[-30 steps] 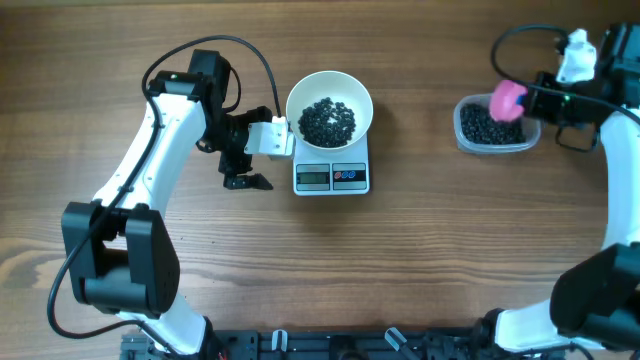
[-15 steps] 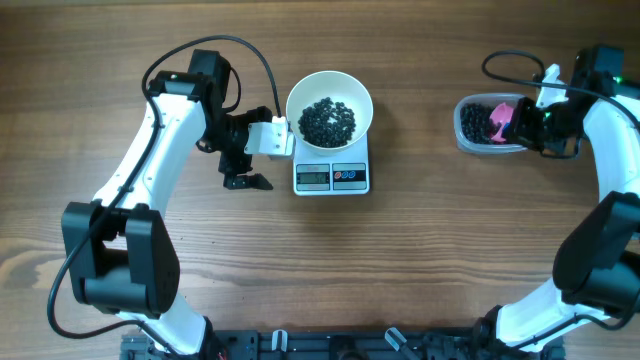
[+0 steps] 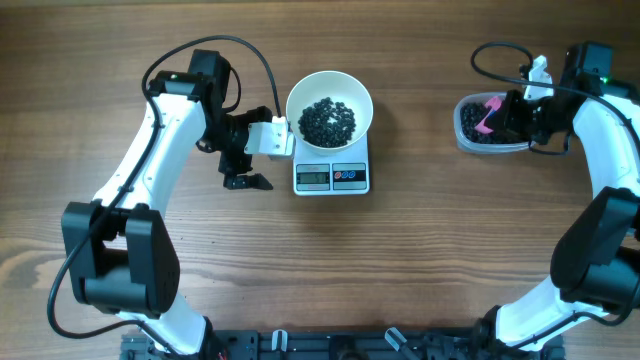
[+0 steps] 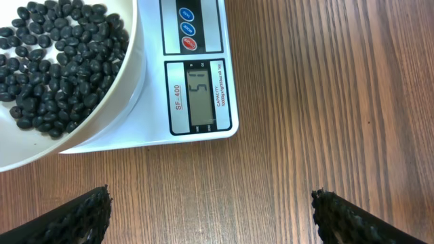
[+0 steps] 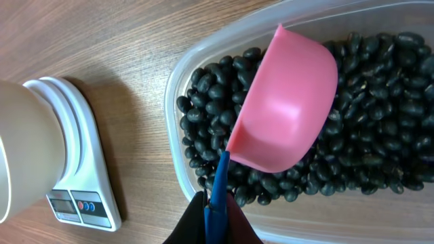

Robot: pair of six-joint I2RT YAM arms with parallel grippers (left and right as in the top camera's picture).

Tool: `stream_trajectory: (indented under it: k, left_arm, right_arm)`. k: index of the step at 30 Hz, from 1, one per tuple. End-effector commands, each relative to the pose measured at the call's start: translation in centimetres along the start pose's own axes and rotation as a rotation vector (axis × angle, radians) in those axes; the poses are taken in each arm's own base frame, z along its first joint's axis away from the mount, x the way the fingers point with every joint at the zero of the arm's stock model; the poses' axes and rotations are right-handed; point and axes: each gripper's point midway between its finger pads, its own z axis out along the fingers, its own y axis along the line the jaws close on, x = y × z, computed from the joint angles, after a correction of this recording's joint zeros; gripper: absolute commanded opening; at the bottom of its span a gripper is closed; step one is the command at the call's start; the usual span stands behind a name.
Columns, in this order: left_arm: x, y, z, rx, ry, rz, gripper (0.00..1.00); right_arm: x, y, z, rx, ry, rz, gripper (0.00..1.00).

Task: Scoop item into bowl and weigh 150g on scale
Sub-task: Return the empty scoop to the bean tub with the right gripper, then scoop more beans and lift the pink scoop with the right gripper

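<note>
While the white bowl sits on the scale, black beans heaped inside, left jaws stand wide beside the scale, above the counter; right jaws clamp the blue handle of a pink scoop, cup down in the beans inside the clear tub.

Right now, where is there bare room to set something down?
Bare wood stretches between the scale and the clear tub, and in front of the scale's display. It's crowded beside the scale, by the open left fingers.
</note>
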Motion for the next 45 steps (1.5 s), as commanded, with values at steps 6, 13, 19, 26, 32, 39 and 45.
stream_trajectory:
  k: [6, 13, 19, 26, 32, 39, 45]
  left_arm:
    - [0.0, -0.2, 0.2, 0.008, -0.001, -0.004, 1.00]
    - [0.0, -0.2, 0.2, 0.008, -0.001, -0.003, 1.00]
    - [0.0, -0.2, 0.2, 0.008, -0.001, -0.004, 1.00]
    - [0.0, -0.2, 0.2, 0.008, -0.001, -0.004, 1.00]
    - [0.0, -0.2, 0.2, 0.008, -0.001, -0.003, 1.00]
    - [0.0, -0.2, 0.2, 0.008, -0.001, -0.003, 1.00]
    - [0.0, -0.2, 0.2, 0.008, -0.001, -0.003, 1.00]
  right_arm:
    - [-0.4, -1.4, 0.9, 0.076, -0.002, -0.033, 0.04]
    - [-0.7, -2.2, 0.4, 0.063, -0.016, -0.031, 0.04]
    - [-1.4, -1.1, -2.1, -0.224, -0.074, 0.045, 0.04]
    - [-1.0, -3.2, -3.8, -0.270, -0.095, 0.093, 0.04]
    - [-1.1, -4.2, -5.2, -0.326, -0.130, 0.149, 0.04]
    - [-1.3, -2.8, -6.4, -0.449, -0.150, 0.170, 0.04]
    - [-1.7, -0.6, -6.8, -0.548, -0.157, 0.144, 0.04]
